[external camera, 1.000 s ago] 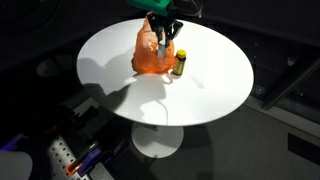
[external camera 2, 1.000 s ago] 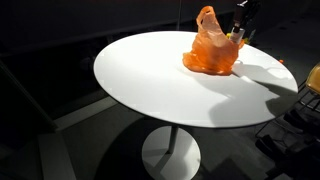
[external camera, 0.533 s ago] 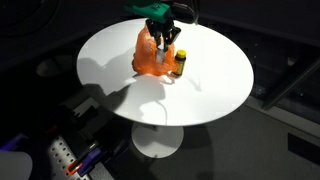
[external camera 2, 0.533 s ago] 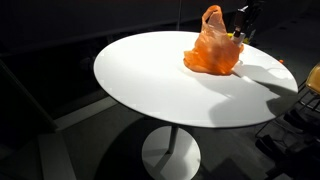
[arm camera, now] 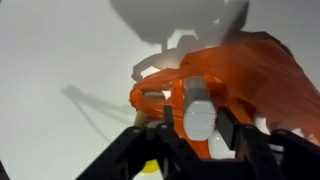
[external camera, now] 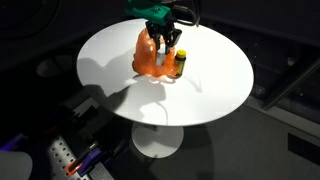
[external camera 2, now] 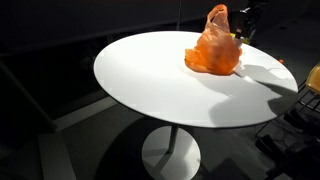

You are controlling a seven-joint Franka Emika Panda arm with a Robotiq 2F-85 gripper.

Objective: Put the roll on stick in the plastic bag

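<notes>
1. The fingers (arm camera: 197, 115) are letting go of the roll on stick in the opening of the soft, floppy plastic bag (external camera: 150, 58).
2. The roll on stick (external camera: 180, 63) is in the bag's opening, between the fingers. It looks light, hard and slippery.

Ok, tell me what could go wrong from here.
1. The claw appears to be letting go of the white roll-on stick in the opening of the thin orange plastic bag. The film could slip free, or the whole bag could lift with it.
2. The small dark bottle with a yellow cap stands upright right beside the bag. A tugged bag or the claw could topple it, and it might roll across the round white table.
</notes>
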